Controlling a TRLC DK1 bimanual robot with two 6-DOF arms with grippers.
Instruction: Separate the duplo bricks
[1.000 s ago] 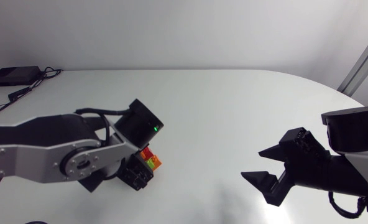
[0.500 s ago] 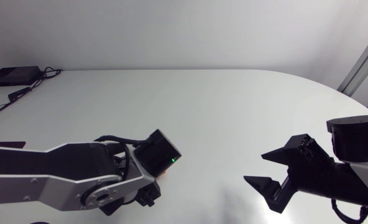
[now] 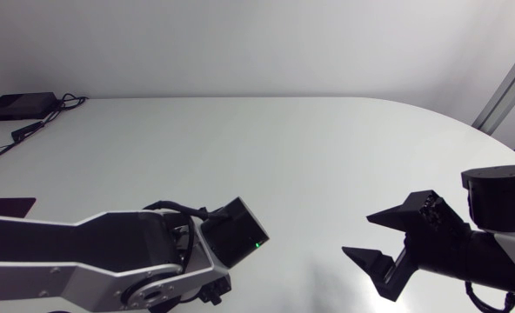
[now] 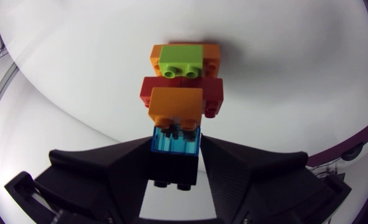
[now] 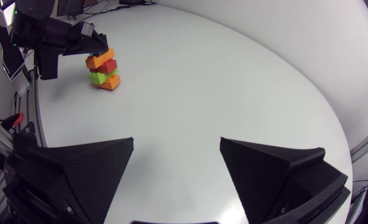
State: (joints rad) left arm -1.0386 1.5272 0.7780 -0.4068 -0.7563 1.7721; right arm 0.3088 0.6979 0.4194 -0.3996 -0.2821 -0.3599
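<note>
The left gripper (image 4: 176, 152) is clamped on a clear blue brick (image 4: 176, 137), with one black finger on each side of it. A black brick next to it is the end of a stack of duplo bricks (image 4: 181, 87) that is nearest the gripper. Going away from the gripper, next comes the blue brick, then an orange brick (image 4: 174, 104), then a red brick (image 4: 214, 93), then a green brick (image 4: 183, 60), and last a second orange brick (image 4: 213, 55). The stack points down at the white table (image 4: 283, 68), and a dark shadow lies right by the last brick. I cannot tell if that brick touches the table or hangs just over it. In the right wrist view the stack leans a little, with the left gripper on top of it. From above, the stack is hidden under the left arm (image 3: 92, 252), which comes in on the left side of the table.

The right gripper (image 5: 176, 142) has its two fingers wide apart and holds nothing. It is well apart from the stack, over the right side of the table. A small black box (image 3: 18, 106) with cables sits at the far left corner.
</note>
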